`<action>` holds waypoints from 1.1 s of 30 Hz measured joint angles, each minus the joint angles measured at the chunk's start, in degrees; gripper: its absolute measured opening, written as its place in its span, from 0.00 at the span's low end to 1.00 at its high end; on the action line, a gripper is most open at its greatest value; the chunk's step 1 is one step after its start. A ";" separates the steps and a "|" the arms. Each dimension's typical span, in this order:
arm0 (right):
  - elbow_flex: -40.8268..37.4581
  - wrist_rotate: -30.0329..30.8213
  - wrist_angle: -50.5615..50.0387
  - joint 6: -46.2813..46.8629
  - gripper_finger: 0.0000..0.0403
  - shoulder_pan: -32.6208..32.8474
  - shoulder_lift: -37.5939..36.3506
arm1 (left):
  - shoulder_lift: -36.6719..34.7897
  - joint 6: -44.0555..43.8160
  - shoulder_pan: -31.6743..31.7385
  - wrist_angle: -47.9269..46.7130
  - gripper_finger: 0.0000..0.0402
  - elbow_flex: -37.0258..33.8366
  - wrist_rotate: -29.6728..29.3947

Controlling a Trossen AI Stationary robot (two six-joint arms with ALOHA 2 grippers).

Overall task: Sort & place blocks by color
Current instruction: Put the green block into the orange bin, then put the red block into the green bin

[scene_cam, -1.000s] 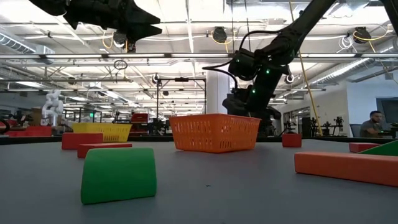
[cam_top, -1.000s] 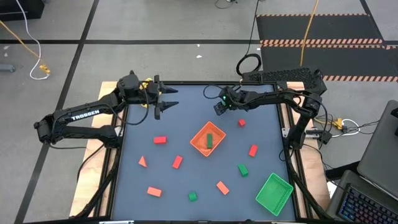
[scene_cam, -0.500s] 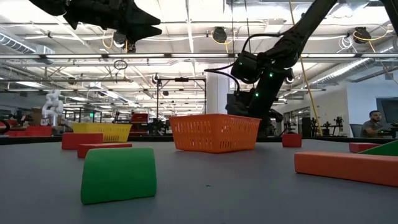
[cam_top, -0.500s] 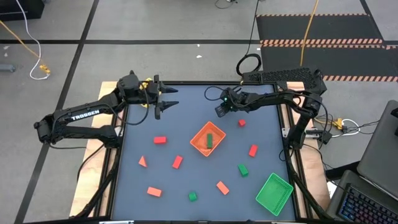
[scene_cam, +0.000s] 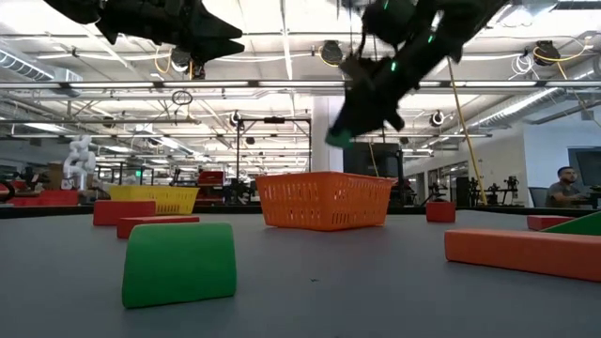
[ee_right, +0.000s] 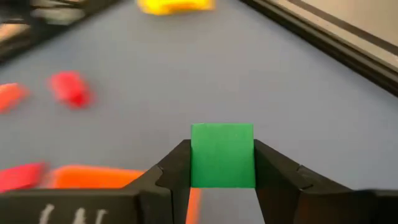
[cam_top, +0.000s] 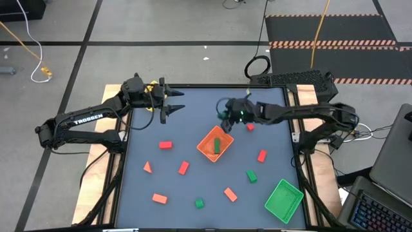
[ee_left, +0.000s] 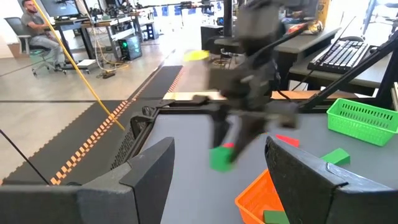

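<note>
Above the bench, the right pincer (ee_right: 222, 180) clamps a green block (ee_right: 222, 155) by its flat sides, seemingly light and rigid.

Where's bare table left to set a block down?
The far strip between the left gripper and right gripper, which holds a green block, is bare. So is the near left corner beyond the red block. Around the orange tray and toward the green tray it is crowded.
</note>
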 joint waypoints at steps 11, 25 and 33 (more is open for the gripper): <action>0.02 0.12 -0.42 3.83 0.35 11.18 1.73 | -0.01 -1.43 0.00 0.17 0.62 0.00 0.00; 0.02 0.20 -0.61 5.18 0.47 11.54 4.05 | -0.01 -1.05 0.00 0.09 0.62 0.00 0.00; 0.02 0.26 -1.41 5.16 0.57 11.46 3.98 | -0.01 -1.10 0.00 0.05 0.62 0.00 0.00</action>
